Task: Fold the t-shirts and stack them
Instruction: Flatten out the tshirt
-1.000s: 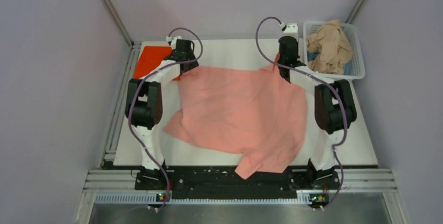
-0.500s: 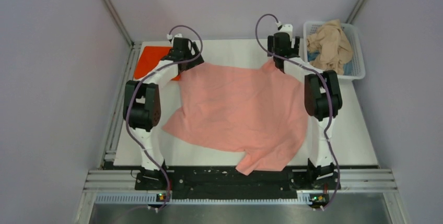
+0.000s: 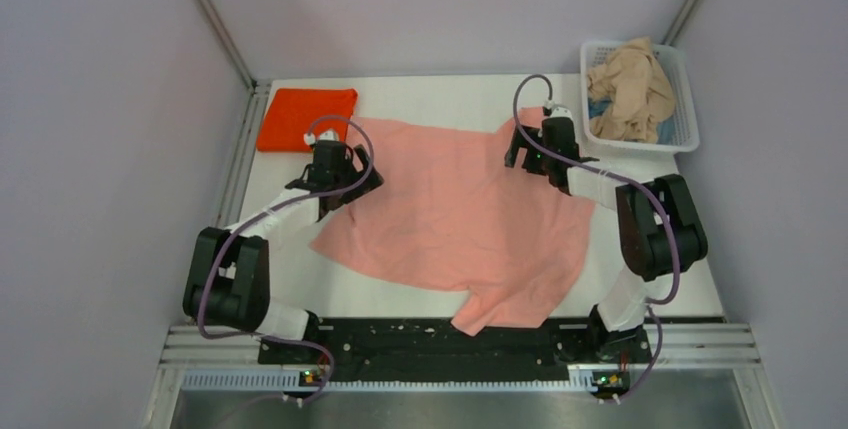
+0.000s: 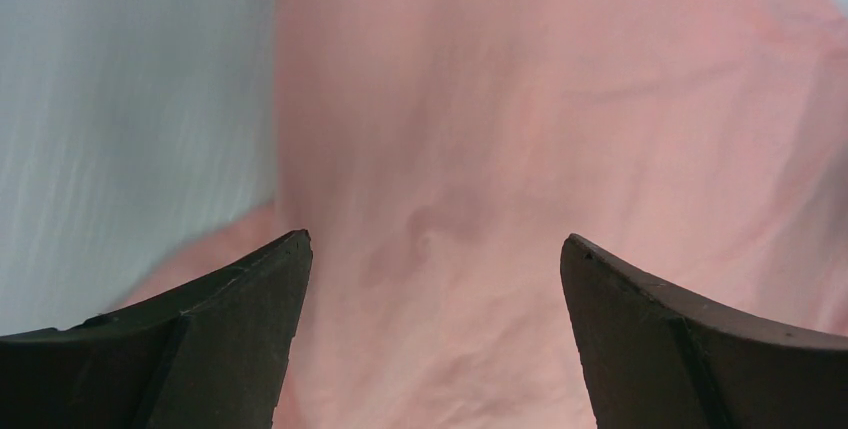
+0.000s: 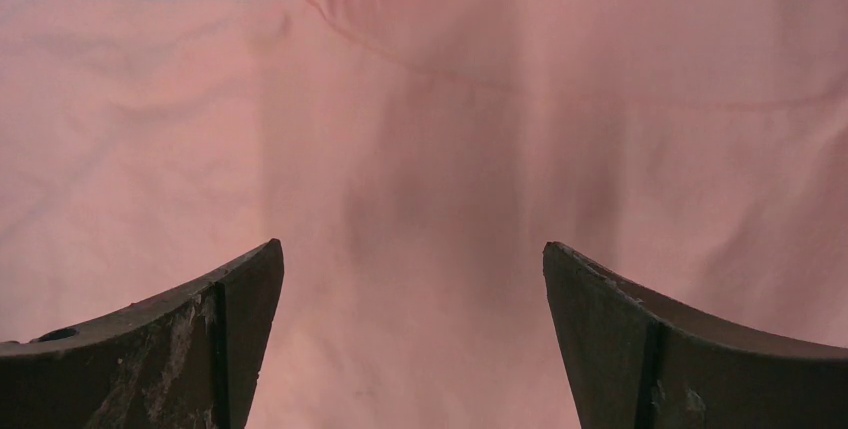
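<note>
You see the pink shirt (image 3: 460, 214) spread crumpled mid-frame. Your left gripper (image 4: 432, 249) and right gripper (image 5: 412, 249) hover over its upper edges, jaws apart, empty. Flattening looks unfinished; next, regrip an edge to fold.

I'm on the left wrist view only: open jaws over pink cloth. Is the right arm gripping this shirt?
Observer: No. The right gripper hangs over the pink t-shirt with its jaws open and nothing between them.
Operator: How does the shirt lie overall?
Observer: Spread out, unfolded and rumpled, with one sleeve reaching past the near edge of the table.
Operator: Is anything folded yet?
Observer: Yes, the orange-red t-shirt lies folded at the table's far left corner.
</note>
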